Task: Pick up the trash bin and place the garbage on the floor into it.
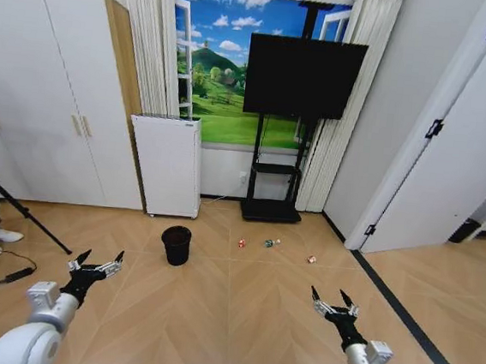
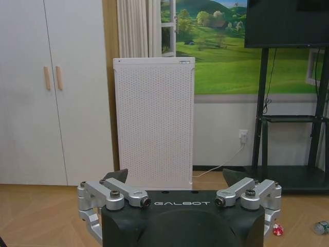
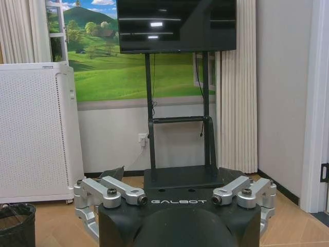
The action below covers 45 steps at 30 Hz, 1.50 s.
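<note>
I see left hand [image 1: 97, 265] low at near left, fingers spread apart, empty. Right hand [image 1: 334, 304] low at near right, fingers likewise apart, empty. Both above floor [image 1: 238, 319], pointing forward. Trash bin [image 1: 176, 244] upright on floor ahead, between hands in line, nearer left hand, well apart from both. Garbage beyond: red-white scrap [image 1: 241, 243], green scrap [image 1: 271, 243], red-white scrap [image 1: 311, 259], right of bin, ahead of right hand. White perforated appliance [image 1: 169, 166] and TV stand [image 1: 271, 209] at far wall.
</note>
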Available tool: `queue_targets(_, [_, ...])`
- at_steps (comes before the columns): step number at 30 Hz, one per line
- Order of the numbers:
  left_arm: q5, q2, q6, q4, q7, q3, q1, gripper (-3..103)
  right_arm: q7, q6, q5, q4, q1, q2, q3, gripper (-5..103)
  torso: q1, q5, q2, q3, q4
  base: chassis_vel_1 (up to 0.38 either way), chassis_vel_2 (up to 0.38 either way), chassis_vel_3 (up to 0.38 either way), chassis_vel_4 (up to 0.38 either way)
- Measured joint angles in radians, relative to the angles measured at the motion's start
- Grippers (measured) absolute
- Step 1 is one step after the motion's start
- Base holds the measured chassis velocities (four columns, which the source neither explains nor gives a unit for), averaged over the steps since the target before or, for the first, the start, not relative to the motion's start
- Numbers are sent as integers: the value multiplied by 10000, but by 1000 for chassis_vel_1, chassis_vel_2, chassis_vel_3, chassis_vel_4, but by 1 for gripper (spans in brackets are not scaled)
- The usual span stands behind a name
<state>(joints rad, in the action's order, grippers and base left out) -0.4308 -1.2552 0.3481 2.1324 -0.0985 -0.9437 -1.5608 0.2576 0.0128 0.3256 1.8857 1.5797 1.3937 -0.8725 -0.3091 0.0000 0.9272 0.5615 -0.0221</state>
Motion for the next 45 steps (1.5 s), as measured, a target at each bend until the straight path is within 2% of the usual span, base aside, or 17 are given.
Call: queue_targets(45, [317, -300, -67, -110, -95, 178, 3, 100, 225, 298, 313, -533, -173, 0, 56, 100, 0, 1, 0, 0, -1, 0, 0, 0, 0])
